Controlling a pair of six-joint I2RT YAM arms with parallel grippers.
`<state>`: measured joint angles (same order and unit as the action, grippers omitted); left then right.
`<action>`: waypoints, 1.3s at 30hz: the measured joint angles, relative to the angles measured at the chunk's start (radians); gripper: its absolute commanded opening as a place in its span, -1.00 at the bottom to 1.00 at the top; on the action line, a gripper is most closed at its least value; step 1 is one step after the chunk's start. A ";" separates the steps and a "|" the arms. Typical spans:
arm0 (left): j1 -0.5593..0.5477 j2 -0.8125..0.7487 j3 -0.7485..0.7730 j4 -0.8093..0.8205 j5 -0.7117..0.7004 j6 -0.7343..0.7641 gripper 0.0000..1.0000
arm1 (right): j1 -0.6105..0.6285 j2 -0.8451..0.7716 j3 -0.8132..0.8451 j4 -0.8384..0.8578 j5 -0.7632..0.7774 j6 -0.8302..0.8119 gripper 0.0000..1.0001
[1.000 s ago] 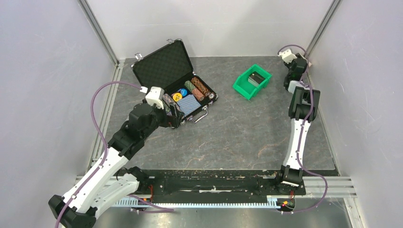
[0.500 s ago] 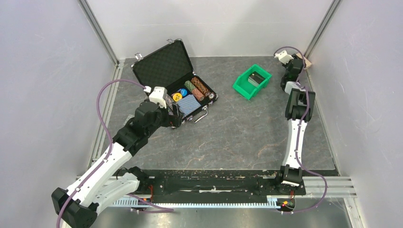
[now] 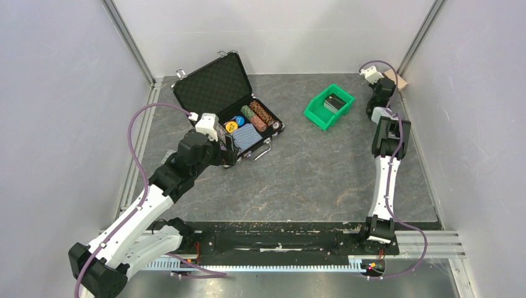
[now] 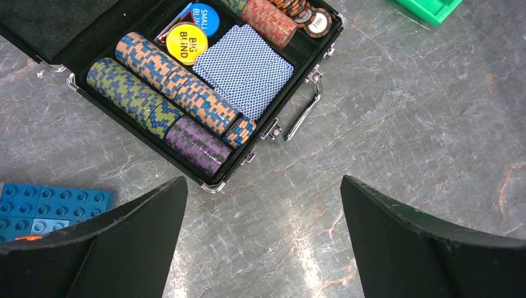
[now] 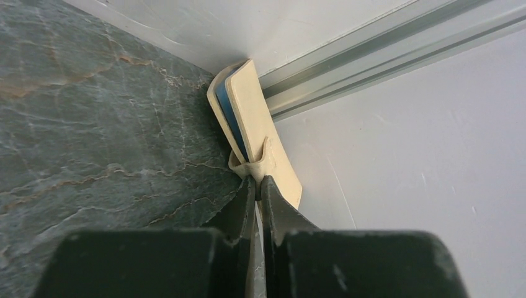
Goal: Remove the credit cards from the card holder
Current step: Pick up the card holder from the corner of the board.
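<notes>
Grey marbled tabletop (image 3: 310, 167), white walls on three sides, aluminium rails in the corners. Far left: black chip case (image 3: 214, 81) lying open, foam lid propped back. Its tray is packed with rows of poker chips (image 4: 155, 93) on their sides, a blue patterned deck (image 4: 245, 68) and a yellow "Big Blind" button (image 4: 187, 43). Left arm reaches over the case's near corner. The left gripper (image 4: 262, 186) hovers above bare table just in front of the case, jaws spread as wide as they go, nothing between the black fingers (image 4: 142, 236). A blue studded brick plate (image 4: 37, 208) shows at the edge of the left wrist view, beside the case. Green plastic bin (image 3: 316, 117) sits far centre-right with a dark object (image 3: 335, 102) inside; I cannot tell what it is. Right arm is stretched to the far right corner. The card holder (image 5: 260, 118), a tan folded wallet, stands on edge there, jammed where table, wall and rail meet, leaning against the wall. A dark blue credit card (image 5: 226, 115) shows as a sliver between its two tan leaves. The right gripper (image 5: 255, 183) is closed almost completely, tips pinching the holder's small side tab.
</notes>
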<state>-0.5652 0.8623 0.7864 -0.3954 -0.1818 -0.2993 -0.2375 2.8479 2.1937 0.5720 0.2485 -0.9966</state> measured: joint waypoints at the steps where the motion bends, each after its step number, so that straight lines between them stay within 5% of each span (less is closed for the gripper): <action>1: 0.000 0.000 0.000 0.000 0.000 0.000 1.00 | -0.001 0.000 0.000 0.001 -0.001 0.011 -1.00; 25: 0.000 -0.019 0.000 0.000 0.028 0.000 1.00 | -0.068 -0.352 -0.336 -0.056 -0.143 0.370 -1.00; 39: 0.000 -0.210 0.000 0.006 0.037 0.000 1.00 | 0.065 -0.770 -0.747 -0.178 -0.102 0.632 -1.00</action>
<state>-0.5655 0.6521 0.7864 -0.3889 -0.1452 -0.2996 -0.1726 2.0781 1.4467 0.3943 0.1467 -0.3645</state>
